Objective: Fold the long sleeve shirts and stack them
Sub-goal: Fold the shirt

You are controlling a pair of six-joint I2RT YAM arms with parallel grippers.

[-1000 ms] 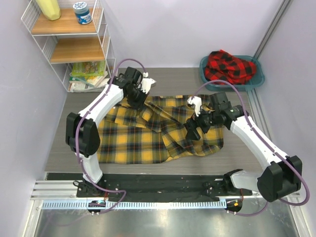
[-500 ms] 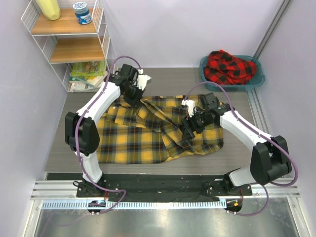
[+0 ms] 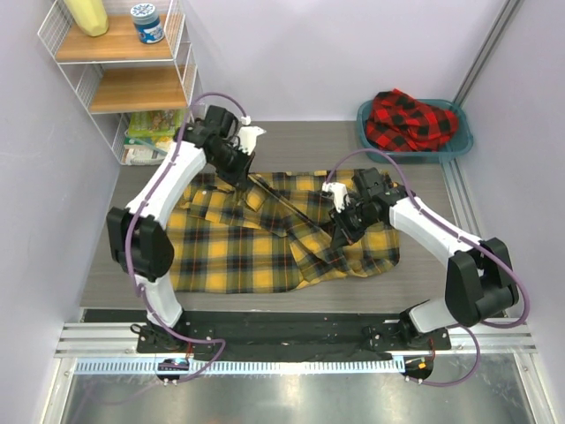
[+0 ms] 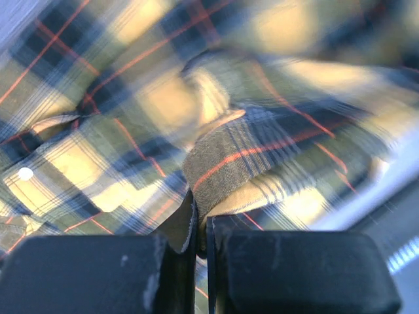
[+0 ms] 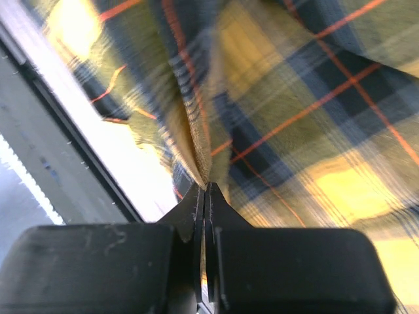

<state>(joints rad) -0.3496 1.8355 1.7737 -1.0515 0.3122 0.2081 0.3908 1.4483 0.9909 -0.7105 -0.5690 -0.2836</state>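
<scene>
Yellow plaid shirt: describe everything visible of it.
The yellow shirt is soft flannel, yellow-and-black check with thin red lines, lying rumpled on the grey table. The left hand is shut on a fold at its far edge, the right hand on a fold at its right; cloth stretches taut between them.

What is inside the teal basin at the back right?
A crumpled red shirt fills the basin, heaped above its rim. The basin's floor is covered, so anything under the shirt cannot be seen.
</scene>
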